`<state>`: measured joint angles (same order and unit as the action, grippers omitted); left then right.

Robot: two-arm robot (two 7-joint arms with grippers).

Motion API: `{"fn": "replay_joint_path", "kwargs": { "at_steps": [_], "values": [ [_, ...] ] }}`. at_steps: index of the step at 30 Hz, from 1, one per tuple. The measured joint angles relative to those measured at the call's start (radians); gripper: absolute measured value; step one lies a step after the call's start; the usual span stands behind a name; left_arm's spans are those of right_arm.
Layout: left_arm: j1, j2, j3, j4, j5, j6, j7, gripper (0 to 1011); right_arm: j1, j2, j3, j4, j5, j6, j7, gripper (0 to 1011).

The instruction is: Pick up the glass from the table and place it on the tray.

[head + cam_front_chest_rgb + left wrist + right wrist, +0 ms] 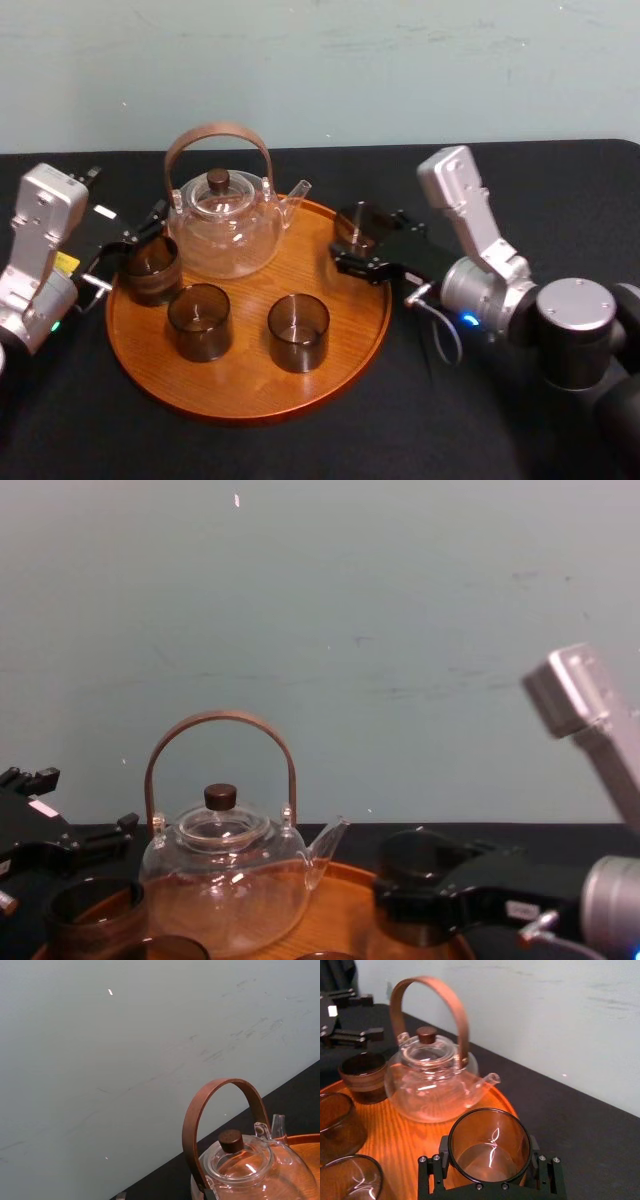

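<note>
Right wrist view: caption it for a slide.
Right pincer grips a brown glass at the edge of the wooden tray, beside the glass teapot.

The table (300, 450) and the whole tray (250, 390) are looked down on from high up by the head view. The wall (320, 630) is faced from low down by the chest view. The teapot (432, 1085) is seen close by both wrist views and shared by all four.

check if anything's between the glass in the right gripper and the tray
Nothing visible does. The right gripper holds the glass at the tray's right rim, with bare wood beside it. The teapot and the nearest other glass stand apart from it, farther left. The left gripper is at the tray's left edge.
</note>
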<state>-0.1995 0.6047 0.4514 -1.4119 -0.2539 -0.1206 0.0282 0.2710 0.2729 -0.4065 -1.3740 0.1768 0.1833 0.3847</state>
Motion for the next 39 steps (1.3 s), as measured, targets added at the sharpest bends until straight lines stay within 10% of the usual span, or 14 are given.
{"fn": "replay_joint_path", "kwargs": {
  "at_steps": [39],
  "values": [
    [0.0,0.0,0.0,0.0,0.0,0.0,0.0,1001,0.056,-0.057,-0.059,0.118,-0.048,-0.031,-0.017,1002]
  ]
}}
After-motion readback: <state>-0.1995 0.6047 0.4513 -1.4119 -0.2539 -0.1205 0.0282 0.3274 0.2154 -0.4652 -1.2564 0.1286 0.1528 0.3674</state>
